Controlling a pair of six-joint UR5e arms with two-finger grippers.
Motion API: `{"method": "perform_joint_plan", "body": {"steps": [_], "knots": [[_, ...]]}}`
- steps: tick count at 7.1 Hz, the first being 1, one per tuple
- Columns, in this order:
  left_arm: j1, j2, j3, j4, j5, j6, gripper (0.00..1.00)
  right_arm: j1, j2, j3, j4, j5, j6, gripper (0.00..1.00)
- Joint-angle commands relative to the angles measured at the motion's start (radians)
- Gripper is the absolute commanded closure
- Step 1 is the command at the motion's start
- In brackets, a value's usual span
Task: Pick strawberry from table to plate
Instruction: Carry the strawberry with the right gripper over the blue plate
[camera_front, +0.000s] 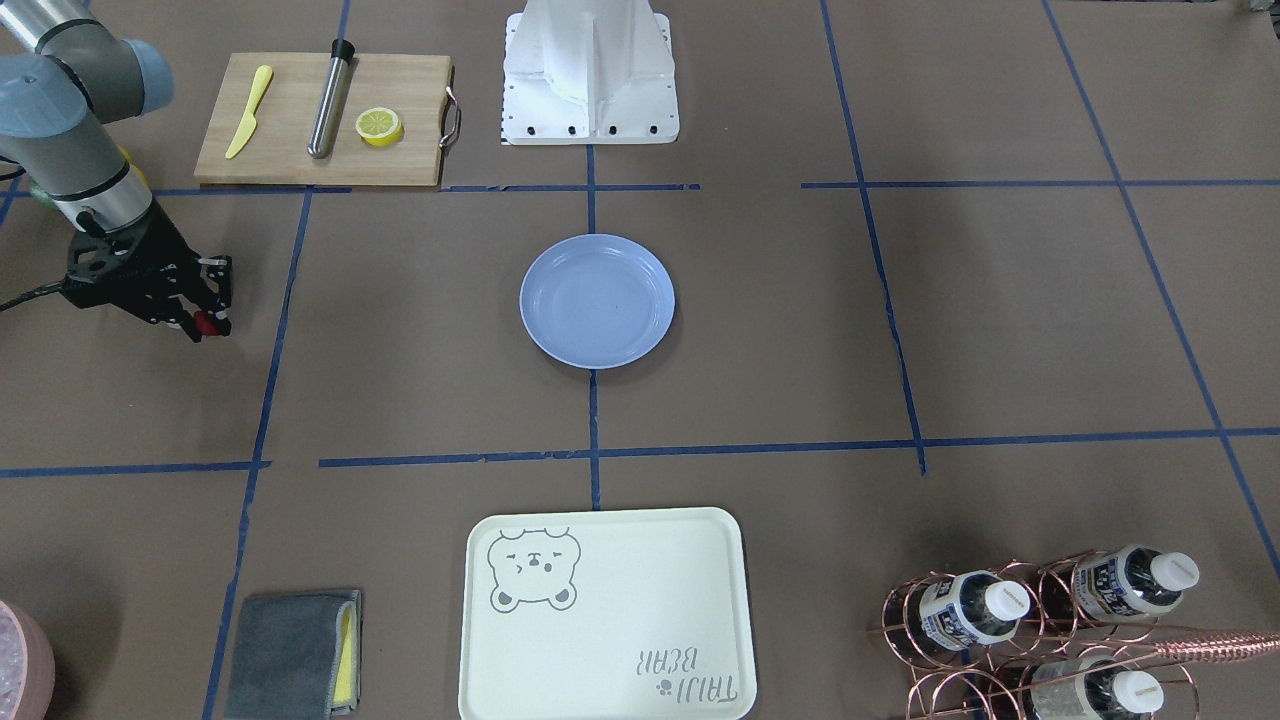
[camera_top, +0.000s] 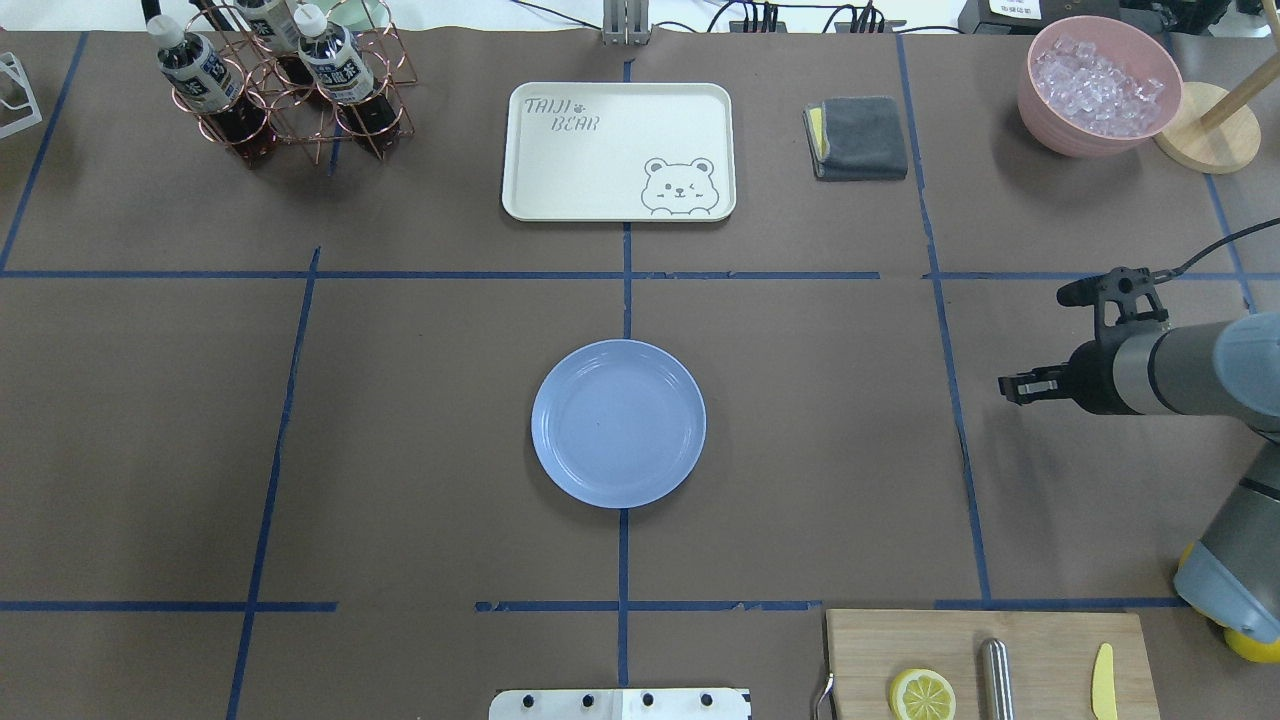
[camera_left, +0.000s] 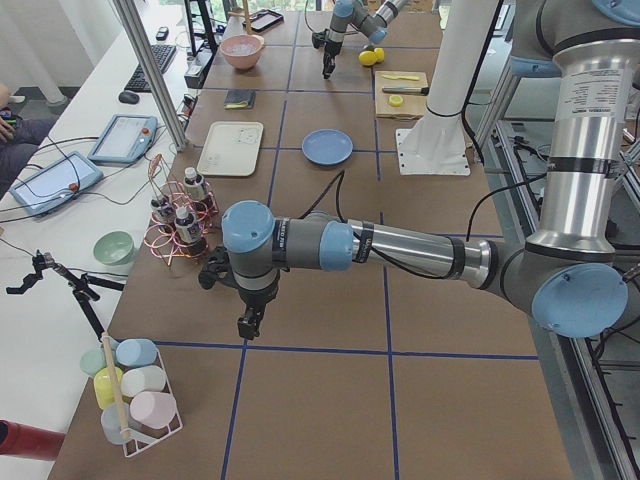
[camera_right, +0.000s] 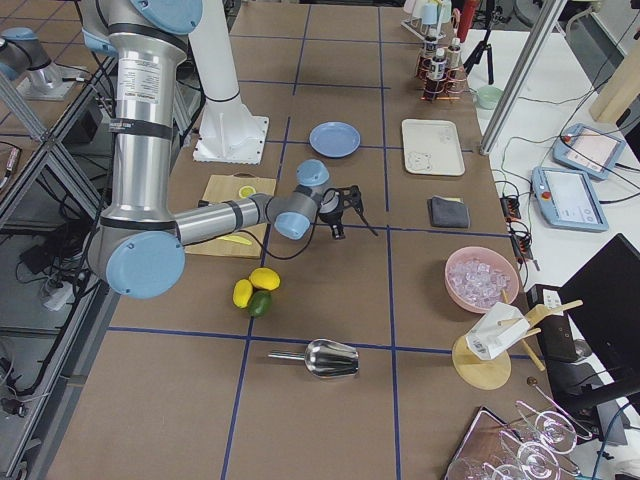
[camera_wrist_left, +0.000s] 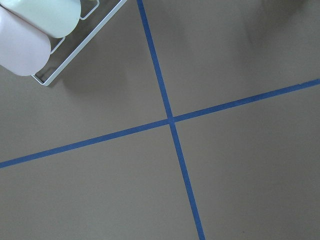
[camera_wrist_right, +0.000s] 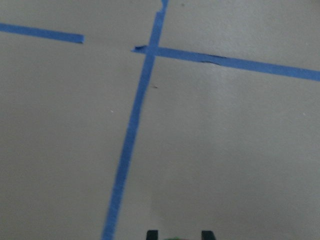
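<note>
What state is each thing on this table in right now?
plate: empty
right gripper: shut on the strawberry
strawberry: held, not on the plate
left gripper: empty; open or shut, cannot tell
bear-print tray: empty
lemon half: cut face up
bottles: capped
cloth: folded
pink bowl: full of ice

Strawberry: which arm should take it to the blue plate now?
Right. The right gripper holds the strawberry between its fingers, with the empty plate one tape line away. The left gripper hangs at the table's far left end, past the bottle rack.
</note>
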Motion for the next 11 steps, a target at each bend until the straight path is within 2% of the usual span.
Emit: {"method": "perform_joint_plan", "body": {"steps": [1,2,4,5,6,8,9,11], "knots": [[0.0,0.0,0.0,0.0,0.0,0.001,0.0,-0.051,0.264,0.03,-0.276,-0.008,0.139,1.0],[0.0,0.0,0.001,0.0,0.0,0.001,0.0,-0.106,0.399,0.04,-0.446,-0.07,0.195,1.0],[0.0,0.0,0.003,0.0,-0.012,0.001,0.0,-0.169,0.613,0.028,-0.692,-0.091,0.276,1.0],[0.0,0.0,0.005,0.0,-0.026,0.001,0.0,-0.208,0.67,0.015,-0.734,-0.118,0.319,1.0],[0.0,0.0,0.005,0.0,-0.026,0.001,0.0,-0.246,0.724,-0.054,-0.736,-0.178,0.356,1.0],[0.0,0.0,0.003,0.0,-0.026,0.001,0.0,-0.294,0.834,-0.251,-0.722,-0.235,0.405,1.0],[0.0,0.0,0.003,-0.001,-0.026,0.001,0.0,-0.32,0.844,-0.29,-0.708,-0.252,0.424,1.0],[0.0,0.0,0.001,0.0,-0.026,0.001,0.0,-0.34,0.853,-0.298,-0.703,-0.267,0.433,1.0]]}}
